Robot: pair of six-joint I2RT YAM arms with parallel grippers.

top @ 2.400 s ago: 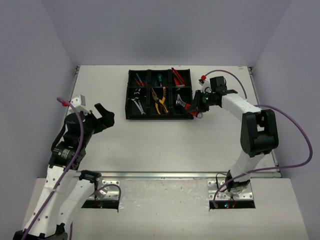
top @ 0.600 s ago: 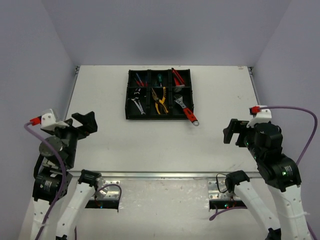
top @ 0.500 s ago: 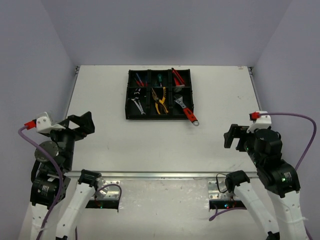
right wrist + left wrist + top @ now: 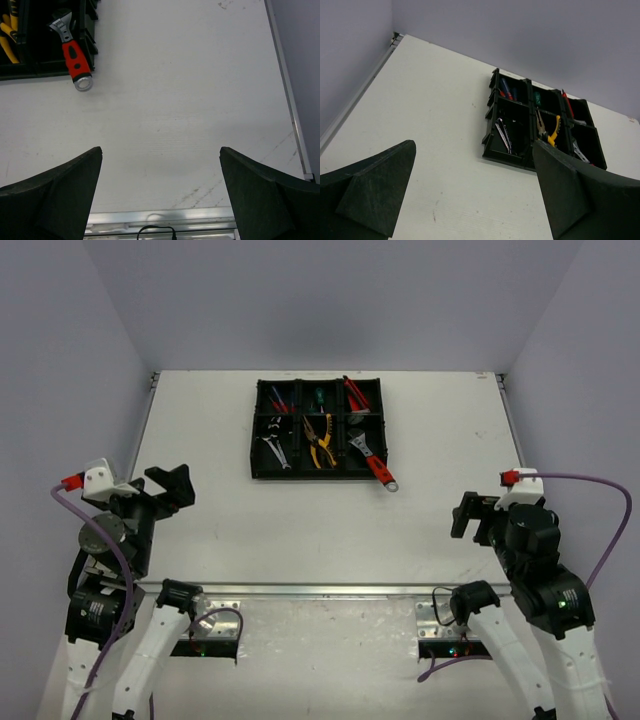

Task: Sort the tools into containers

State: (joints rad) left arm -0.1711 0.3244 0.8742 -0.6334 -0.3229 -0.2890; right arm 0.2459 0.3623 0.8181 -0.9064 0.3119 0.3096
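Presently, both claws are found wide open and empty: the left claw (image 4: 172, 488) near the left edge of the surface (image 4: 300, 530), the right claw (image 4: 462, 515) near its right edge, each well apart from the black tray (image 4: 300, 475). A pair of yellow-handled pliers (image 4: 319, 440) is seen in the near middle compartment. The red-handled adjustable wrench (image 4: 375, 462) is lodged with its head in the near right compartment, its handle crossing the front wall onto the surface.

Open table (image 4: 300, 530) around tray (image 4: 256, 440), red wrench (image 4: 377, 466) overhanging its near-right wall
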